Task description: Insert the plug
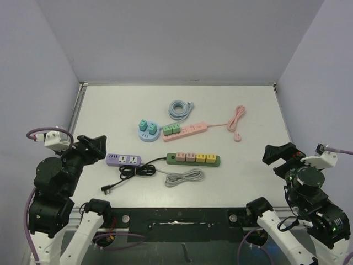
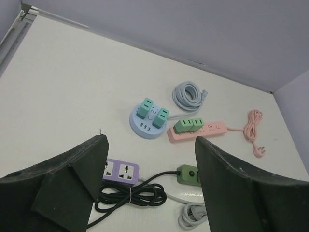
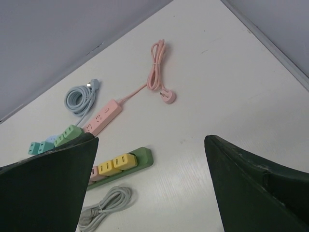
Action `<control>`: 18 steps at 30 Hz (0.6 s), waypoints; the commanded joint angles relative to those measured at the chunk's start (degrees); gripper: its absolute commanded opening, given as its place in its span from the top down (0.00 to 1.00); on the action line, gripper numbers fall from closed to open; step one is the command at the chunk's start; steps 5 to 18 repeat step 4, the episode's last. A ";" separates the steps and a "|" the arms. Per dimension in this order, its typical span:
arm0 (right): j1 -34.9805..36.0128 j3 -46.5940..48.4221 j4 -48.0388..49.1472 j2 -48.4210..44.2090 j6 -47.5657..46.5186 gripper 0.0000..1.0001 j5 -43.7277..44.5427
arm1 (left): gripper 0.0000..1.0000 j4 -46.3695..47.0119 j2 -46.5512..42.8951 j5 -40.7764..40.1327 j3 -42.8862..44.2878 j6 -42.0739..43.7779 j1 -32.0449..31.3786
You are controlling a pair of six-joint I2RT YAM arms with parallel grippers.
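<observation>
A purple power strip (image 1: 123,159) with two free sockets lies left of centre; it also shows in the left wrist view (image 2: 121,171). A green strip (image 1: 193,159) carries pink and yellow adapters. Its black cable (image 1: 138,170) is coiled and ends in a loose black plug (image 1: 106,188) near the front edge. A pink strip (image 1: 185,130) has a loose pink plug (image 1: 237,138) on its cord. My left gripper (image 1: 94,144) is open and empty, left of the purple strip. My right gripper (image 1: 281,153) is open and empty at the far right.
A round blue socket hub (image 1: 147,131) with teal adapters sits behind the purple strip. A light blue cable coil (image 1: 180,109) lies further back. A grey coiled cable (image 1: 185,176) lies in front of the green strip. Walls enclose the table on three sides.
</observation>
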 commanded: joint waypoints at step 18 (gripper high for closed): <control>-0.24 0.83 0.59 1.44 0.44 0.02 2.03 | 0.28 1.20 -1.34 -1.40 0.80 -0.69 0.10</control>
